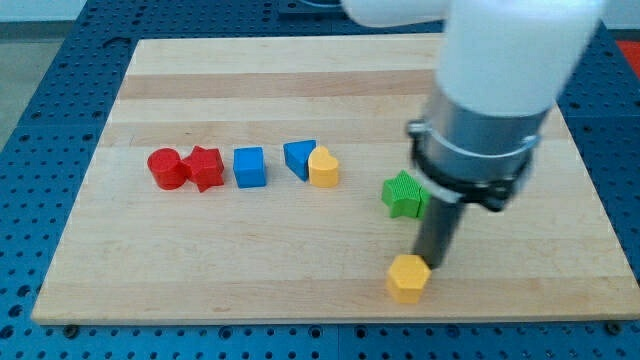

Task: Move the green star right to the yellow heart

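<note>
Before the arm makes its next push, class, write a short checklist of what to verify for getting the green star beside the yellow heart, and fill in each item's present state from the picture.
1. Green star in view, on the board: ok.
2. Yellow heart in view, at the view's left of the star: ok.
3. Straight path between star and heart free of blocks: ok.
4. My tip visible: ok; the rod's lower end is in view just behind the yellow hexagon-like block.
5. Tip placed on the star's far side from the heart, ready to push: not ok; the rod stands below and right of the star.
6. Blue triangular block touches the heart, may shift on arrival: cannot tell.
</note>
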Controlling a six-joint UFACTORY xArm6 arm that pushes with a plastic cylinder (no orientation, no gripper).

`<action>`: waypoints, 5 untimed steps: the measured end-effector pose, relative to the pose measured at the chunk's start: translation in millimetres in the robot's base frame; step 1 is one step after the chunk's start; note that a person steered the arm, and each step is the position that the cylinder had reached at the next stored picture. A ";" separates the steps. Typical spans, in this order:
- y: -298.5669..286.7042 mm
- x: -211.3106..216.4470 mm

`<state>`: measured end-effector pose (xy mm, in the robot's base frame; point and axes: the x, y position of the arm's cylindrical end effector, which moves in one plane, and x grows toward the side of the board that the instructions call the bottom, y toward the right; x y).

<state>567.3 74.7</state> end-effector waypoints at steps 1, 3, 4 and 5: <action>-18.8 -31.6; 8.7 -61.2; 13.1 -64.8; 13.4 -86.8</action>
<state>480.6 88.1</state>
